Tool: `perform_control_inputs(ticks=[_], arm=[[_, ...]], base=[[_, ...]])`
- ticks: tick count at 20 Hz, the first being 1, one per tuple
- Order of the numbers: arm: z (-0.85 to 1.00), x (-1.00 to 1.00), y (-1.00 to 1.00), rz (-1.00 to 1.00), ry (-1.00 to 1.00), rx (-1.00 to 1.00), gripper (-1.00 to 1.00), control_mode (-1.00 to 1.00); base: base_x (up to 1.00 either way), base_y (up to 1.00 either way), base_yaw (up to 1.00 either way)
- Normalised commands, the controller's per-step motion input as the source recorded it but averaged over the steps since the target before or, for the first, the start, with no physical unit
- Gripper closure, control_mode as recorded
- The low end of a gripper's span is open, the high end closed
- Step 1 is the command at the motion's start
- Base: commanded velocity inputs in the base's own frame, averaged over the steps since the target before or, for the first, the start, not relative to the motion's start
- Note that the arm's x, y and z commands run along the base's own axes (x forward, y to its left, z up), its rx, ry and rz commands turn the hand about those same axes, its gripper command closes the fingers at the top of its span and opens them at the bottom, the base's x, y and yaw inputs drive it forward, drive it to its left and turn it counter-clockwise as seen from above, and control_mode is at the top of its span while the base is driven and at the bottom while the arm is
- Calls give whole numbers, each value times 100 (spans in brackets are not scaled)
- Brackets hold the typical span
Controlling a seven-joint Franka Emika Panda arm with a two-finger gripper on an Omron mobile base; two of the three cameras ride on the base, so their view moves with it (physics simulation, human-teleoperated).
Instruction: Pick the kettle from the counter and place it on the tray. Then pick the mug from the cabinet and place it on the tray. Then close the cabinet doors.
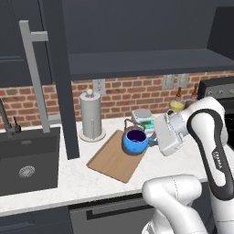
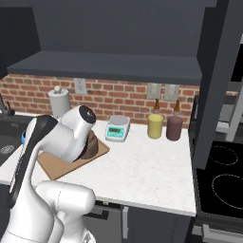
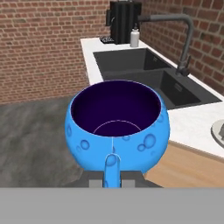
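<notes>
- Hand view puts the mug (image 3: 117,127) right in front of the lens: a small bright-blue cup with a dark inside, its handle pointing straight back at the camera and dropping between the two dark fingertips (image 3: 93,180).
- I'd judge the mug light and rigid, with a glazed, dimpled skin that could slip, and breakable if it came down hard. The handle is the natural place to take it, and that is where it is taken; a pinch on such a thin loop might let the cup swing or twist.
- From the left base view the gripper (image 1: 151,142) reaches in from the right, its jaws drawn nearly together on the handle, with the mug (image 1: 135,140) hanging out at its end, upright.
- The mug hangs in the air on the near side of the tray (image 1: 112,160), the light-wood board lying on the white surface (image 1: 73,176). Its base hangs well above the wood.
- The kettle (image 1: 128,125) shows as a thin arched handle just behind the mug; the right base view shows its dark body (image 2: 90,145) on the board, mostly hidden by the arm.
- A cabinet door (image 1: 57,77) stands open at the left.
</notes>
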Motion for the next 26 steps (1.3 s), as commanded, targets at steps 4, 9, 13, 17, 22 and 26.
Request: perform_control_inputs(ticks=[4,9,13,17,22,26], arm=[[-35,18,11,0,0,0,100,-100],[-30,15,7,0,4,0,100,-100],[-23,22,0,0,8,0,100,-100],[-21,23,0,0,9,0,100,-100],[-21,26,5,0,9,0,100,-100],[-39,35,11,0,1,0,100,-100]], base=[[0,0,0],[0,0,0],[0,0,0],[0,0,0],[0,0,0],[0,0,0]])
